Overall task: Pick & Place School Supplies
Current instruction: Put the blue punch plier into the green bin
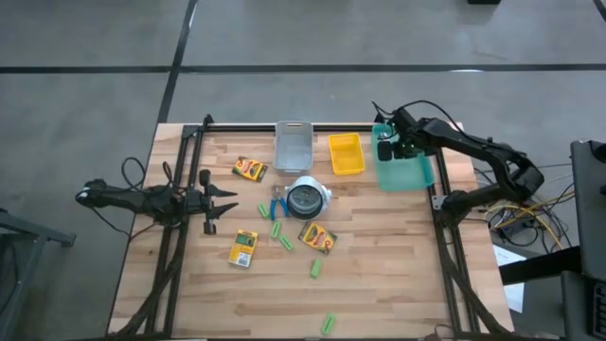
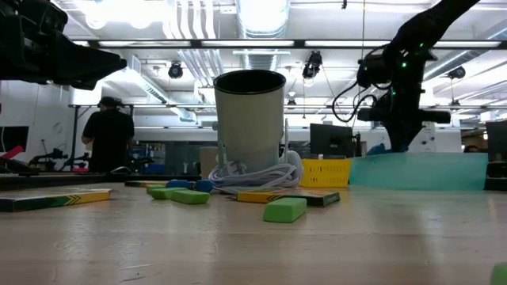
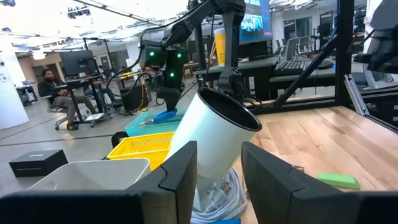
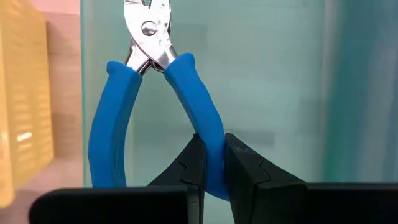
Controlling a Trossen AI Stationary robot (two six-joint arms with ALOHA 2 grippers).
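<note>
1. Right gripper (image 4: 210,163) is clamped on one blue handle of a pair of pliers (image 4: 149,93). The tool hangs nose-away from the wrist, over the floor of the teal bin (image 4: 267,74). From above, this gripper (image 1: 386,149) sits at the bin's (image 1: 405,172) left-rear corner, at the far right of the table.
2. Judgement: the pliers are held above the bin, not yet let go. Whether they touch its floor cannot be told.
3. Left gripper (image 3: 214,177) holds nothing; its fingers stand part-way apart, aimed across the table at the white cup (image 3: 214,134). From above it (image 1: 223,202) hovers at the table's left side, well apart from any supply.
4. Bins along the far edge: clear tray (image 1: 293,147), yellow basket (image 1: 346,153), then the teal bin. The tray and basket look unfilled from above.
5. Left on the table: three crayon boxes (image 1: 249,170), (image 1: 243,248), (image 1: 317,237); green sticks, one beside the cup (image 1: 276,229), one further forward (image 1: 316,269), one at the near edge (image 1: 329,324), plus others near the first.
6. A second blue-handled tool (image 1: 276,206) lies just left of the cup (image 1: 307,198), which rests on a coil of white cord.
7. Progress, judged: early. One tool is about to be placed; the boxes, sticks and second tool remain.
</note>
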